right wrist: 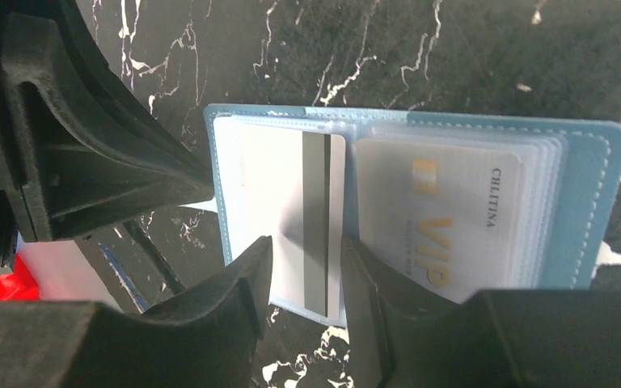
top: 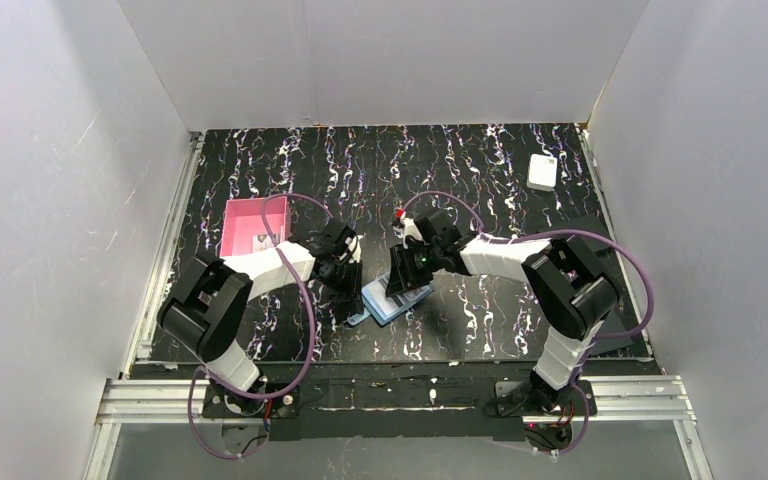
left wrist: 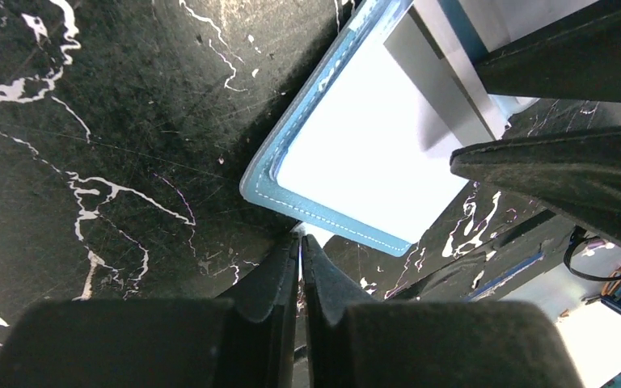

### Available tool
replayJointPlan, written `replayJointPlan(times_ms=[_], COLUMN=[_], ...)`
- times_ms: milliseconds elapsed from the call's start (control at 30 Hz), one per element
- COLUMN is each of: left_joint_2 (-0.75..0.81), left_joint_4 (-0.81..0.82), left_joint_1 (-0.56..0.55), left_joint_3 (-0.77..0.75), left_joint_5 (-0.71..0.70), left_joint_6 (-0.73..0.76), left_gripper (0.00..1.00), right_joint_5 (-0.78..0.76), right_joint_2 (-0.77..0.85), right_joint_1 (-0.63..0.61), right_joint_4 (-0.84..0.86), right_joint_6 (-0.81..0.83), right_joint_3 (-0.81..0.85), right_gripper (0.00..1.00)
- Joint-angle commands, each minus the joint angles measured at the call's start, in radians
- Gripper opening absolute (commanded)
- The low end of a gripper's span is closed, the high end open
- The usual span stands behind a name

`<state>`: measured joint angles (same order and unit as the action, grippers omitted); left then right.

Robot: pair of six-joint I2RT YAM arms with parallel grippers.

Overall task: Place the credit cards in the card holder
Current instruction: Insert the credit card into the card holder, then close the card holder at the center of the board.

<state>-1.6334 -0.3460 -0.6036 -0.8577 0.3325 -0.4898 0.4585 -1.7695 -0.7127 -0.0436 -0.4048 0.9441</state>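
Right wrist: half-spread right end effector [right wrist: 306, 246] over thin, slick white striped card [right wrist: 279, 186], seemingly ungripped; left end effector [left wrist: 301, 242] closed; pinch edges.

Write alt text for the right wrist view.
An open teal card holder lies on the black marbled table, a magnetic-stripe card in its left sleeve, a VIP card in its right. The right gripper hangs open over the striped card; the left gripper has its tip at the holder's left edge.

Pink tray [top: 245, 222] on the left of the black marbled table [top: 480, 160], small white box [top: 543, 171] way off near the far-right corner.
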Motion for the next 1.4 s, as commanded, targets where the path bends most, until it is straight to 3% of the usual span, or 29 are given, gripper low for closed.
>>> replayJointPlan(times_ms=[0,167,400,567,700,867,1000,1200,1367], left_joint_2=[-0.052,-0.065,-0.021,0.100,0.210,0.353,0.357,0.321,0.287], left_joint_4=[0.003,-0.008,-0.039,-0.100,-0.138,-0.141,-0.098,0.010,0.083], left_joint_1=[-0.007,-0.007,-0.007,-0.007,-0.007,-0.007,-0.006,-0.006,-0.007], left_joint_3=[-0.011,-0.040,-0.055,-0.044,-0.019,0.062,0.115,0.157,0.175], left_joint_5=[-0.049,-0.063,-0.078,-0.090,-0.091,-0.074,-0.006,0.025,0.038], left_joint_6=[0.031,0.056,0.068,0.075,0.070,0.029,-0.026,-0.108,-0.157], left_gripper=[0.04,0.03,0.04,0.17,0.27,0.56,0.59,0.55,0.59], right_joint_5=[-0.024,-0.072,-0.217,-0.263,-0.288,-0.368,-0.405,-0.418,-0.359], right_joint_2=[-0.052,-0.044,-0.024,0.028,0.108,0.171,0.217,0.270,0.226], right_joint_1=[-0.039,-0.092,-0.098,-0.096,-0.096,-0.096,-0.081,0.012,0.077], right_joint_4=[0.017,0.010,-0.104,-0.173,-0.186,-0.244,-0.240,-0.194,-0.183], right_joint_6=[0.098,0.194,0.158,0.071,0.035,0.022,0.001,-0.023,0.002], right_joint_3=[0.028,0.032,0.093,0.107,0.095,0.094,0.078,0.011,-0.016], right_gripper=[0.46,0.46,0.47,0.49,0.57,0.66,0.71,0.62,0.51])
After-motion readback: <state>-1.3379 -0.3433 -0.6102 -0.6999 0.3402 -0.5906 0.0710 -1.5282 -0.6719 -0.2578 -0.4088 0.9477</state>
